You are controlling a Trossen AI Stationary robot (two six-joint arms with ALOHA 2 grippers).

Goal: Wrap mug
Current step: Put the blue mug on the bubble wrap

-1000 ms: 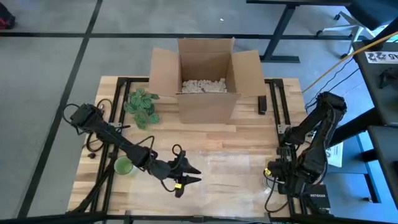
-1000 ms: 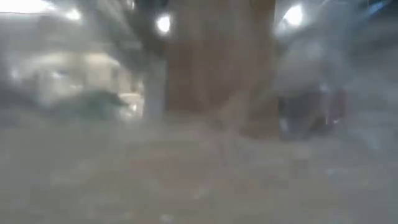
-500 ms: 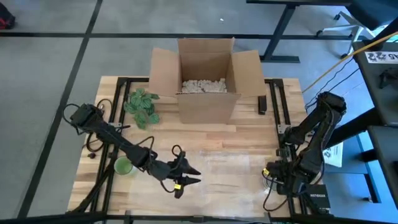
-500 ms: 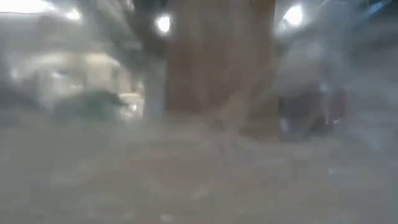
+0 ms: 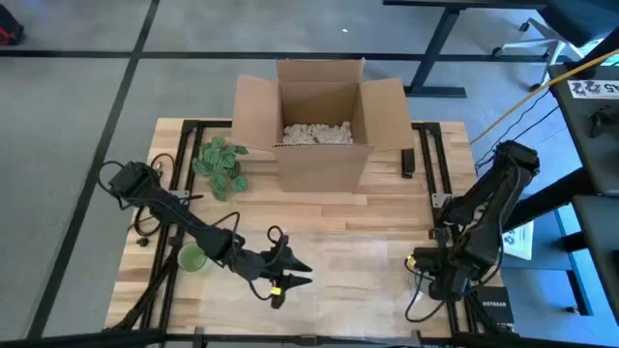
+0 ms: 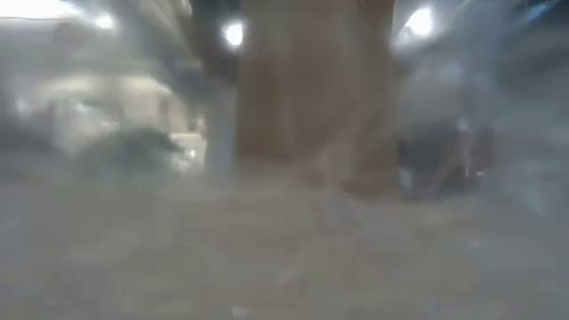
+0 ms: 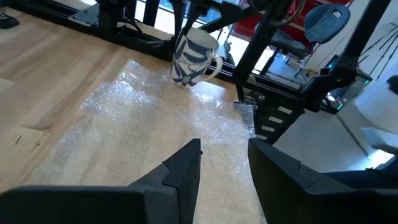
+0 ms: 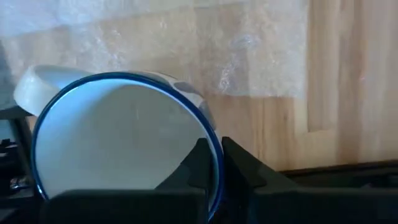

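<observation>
The light wooden desk (image 5: 387, 222) carries an open brown cardboard box (image 5: 319, 126) at its far edge, and a sheet of clear bubble wrap (image 7: 155, 118) lies flat on the desk in front of that box. The white ceramic mug with blue bands (image 7: 191, 57) is held at the sheet's right-hand end by the right hand (image 8: 211, 163), whose fingers are closed narrowly on the blue-edged rim, one inside and one outside. The mug hangs upright, handle pointing to one side, at or just above the desk. The left hand (image 7: 224, 158) hovers over the opposite end of the sheet with its fingers parted and empty, so the mug lies straight ahead of it across the sheet's long axis. The right arm is nearer. The left wrist view shows the mug's outside and handle; the right wrist view shows its interior, its handle and the grip. The low view is obscured
</observation>
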